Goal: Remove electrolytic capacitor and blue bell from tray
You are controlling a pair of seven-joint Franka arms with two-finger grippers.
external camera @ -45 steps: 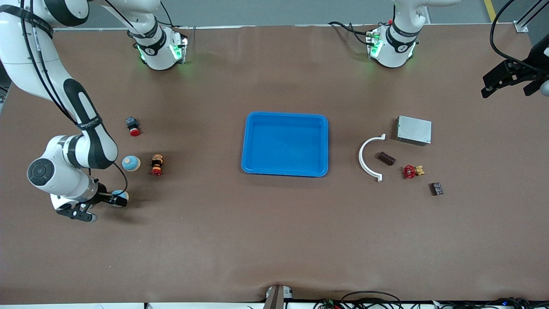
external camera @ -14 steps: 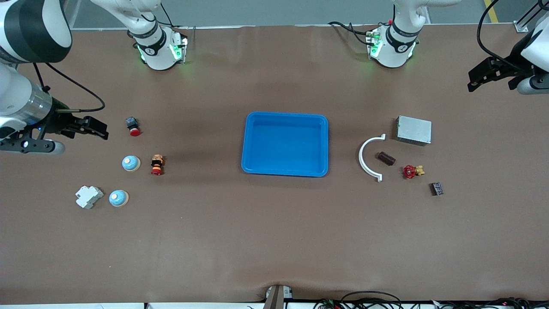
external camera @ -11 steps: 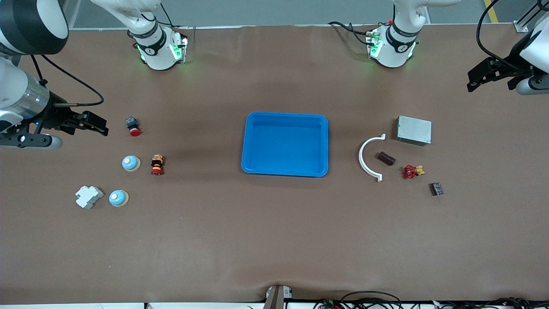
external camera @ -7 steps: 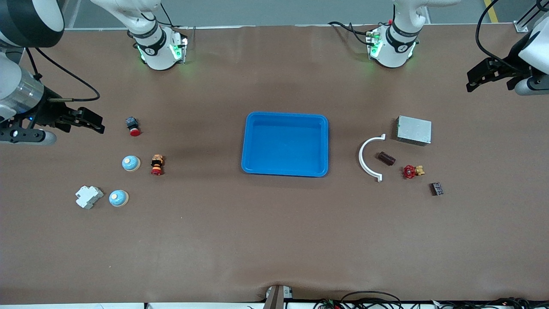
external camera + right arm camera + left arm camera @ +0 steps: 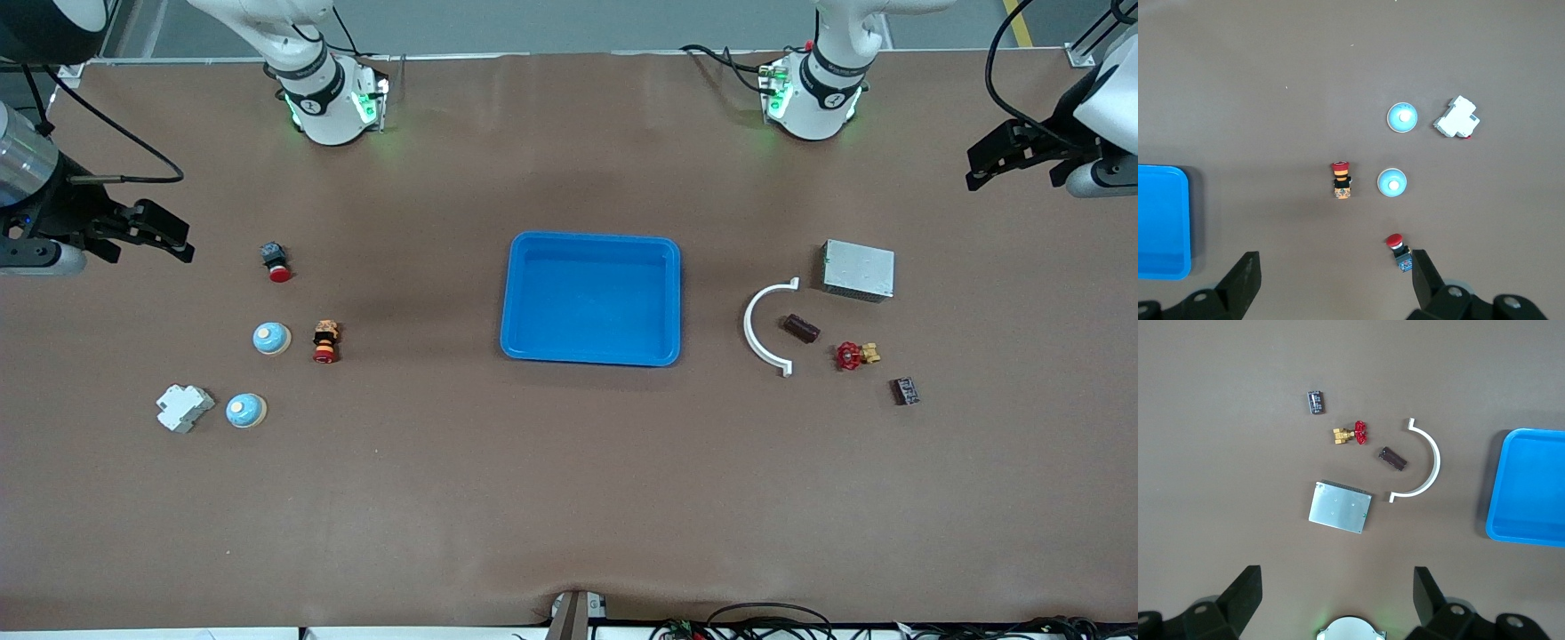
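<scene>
Two blue dome bells lie toward the right arm's end: one bell [image 5: 271, 338] [image 5: 1391, 182] beside a red-and-yellow button, the other bell [image 5: 245, 410] [image 5: 1403, 117] beside a white breaker. The capacitor [image 5: 905, 390] [image 5: 1315, 402], small, dark and printed, lies toward the left arm's end. The blue tray [image 5: 590, 351] sits mid-table with nothing in it. My right gripper [image 5: 176, 238] [image 5: 1336, 270] hangs open and empty, high over the right arm's end of the table. High over the left arm's end, my left gripper [image 5: 981, 165] [image 5: 1338, 587] is open and empty too.
Near the bells are a red-and-yellow button [image 5: 325, 341], a black-and-red push button [image 5: 276, 262] and a white breaker [image 5: 184, 407]. Near the capacitor are a red valve [image 5: 853, 355], a brown ribbed cylinder [image 5: 801, 328], a white curved clip [image 5: 756, 329] and a grey metal box [image 5: 858, 269].
My right arm has risen from the white breaker and the nearer bell and drifted toward the right arm's end of the table. The left gripper has barely moved. All objects stay put.
</scene>
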